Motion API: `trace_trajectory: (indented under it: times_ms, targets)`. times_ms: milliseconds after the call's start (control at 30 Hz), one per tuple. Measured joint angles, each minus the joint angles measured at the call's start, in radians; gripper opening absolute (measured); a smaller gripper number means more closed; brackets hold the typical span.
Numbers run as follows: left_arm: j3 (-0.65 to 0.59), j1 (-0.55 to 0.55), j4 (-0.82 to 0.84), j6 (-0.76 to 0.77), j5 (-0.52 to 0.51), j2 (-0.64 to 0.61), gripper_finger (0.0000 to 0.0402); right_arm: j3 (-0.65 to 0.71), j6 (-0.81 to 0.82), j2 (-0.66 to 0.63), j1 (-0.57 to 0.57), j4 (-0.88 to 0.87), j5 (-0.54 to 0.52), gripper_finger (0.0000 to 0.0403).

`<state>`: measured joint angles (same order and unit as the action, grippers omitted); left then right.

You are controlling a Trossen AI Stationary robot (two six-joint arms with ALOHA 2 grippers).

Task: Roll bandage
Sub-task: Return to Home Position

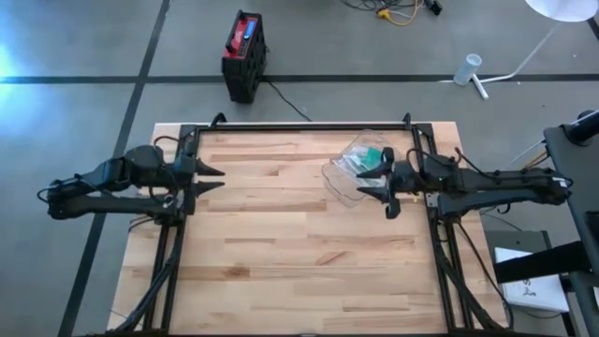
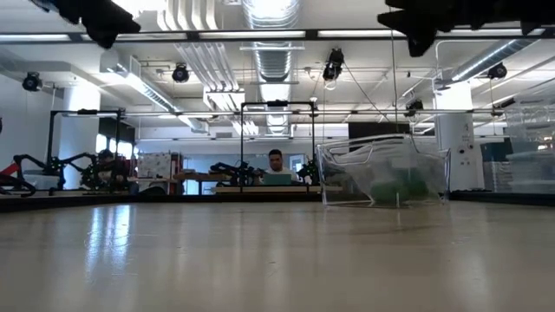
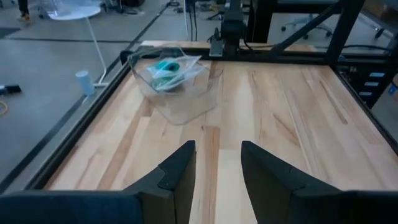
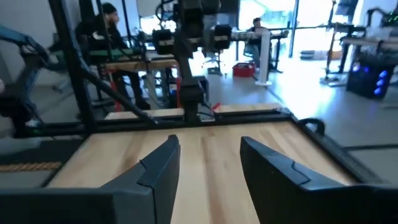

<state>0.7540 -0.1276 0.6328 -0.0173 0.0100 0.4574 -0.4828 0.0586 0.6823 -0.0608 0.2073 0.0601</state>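
Looks basically done: the green bandage roll [image 3: 166, 66] sits in its zip bag [image 3: 180, 70] inside the clear bin [image 3: 186, 107]. The right gripper [image 1: 363, 182] hangs over the bin's rim and the left gripper [image 1: 220, 179] is well apart from it, both with jaws spread and holding nothing. There's loads of bare worktop [image 1: 299, 262] beside the bin.

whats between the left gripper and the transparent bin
Nothing: in the high view only bare wooden table separates the left gripper from the transparent bin.
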Motion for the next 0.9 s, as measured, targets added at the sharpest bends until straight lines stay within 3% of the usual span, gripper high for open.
trace_trajectory:
  times_ms: [133, 533, 700, 767, 900]
  targets:
    - [-0.085, 0.000, -0.057, -0.009, 0.000, -0.022, 0.0127, 0.097, 0.005, -0.121, 0.002, 0.006, 0.004, 0.0146]
    - [-0.557, 0.000, -0.647, 0.088, -0.001, -0.025, 0.0151, 0.467, -0.020, -0.551, 0.002, 0.084, -0.008, 0.0094]
    - [-0.698, 0.000, -0.807, 0.137, -0.127, -0.040, 0.0160, 0.468, -0.040, -0.595, 0.002, -0.110, -0.026, 0.0079]
    - [-0.736, -0.001, -0.802, 0.143, -0.173, -0.050, 0.0164, 0.468, -0.049, -0.593, 0.002, -0.106, -0.084, 0.0074]
    - [-0.742, 0.000, -0.764, 0.119, -0.146, -0.075, 0.0169, 0.469, -0.078, -0.594, 0.001, -0.087, -0.237, 0.0065]
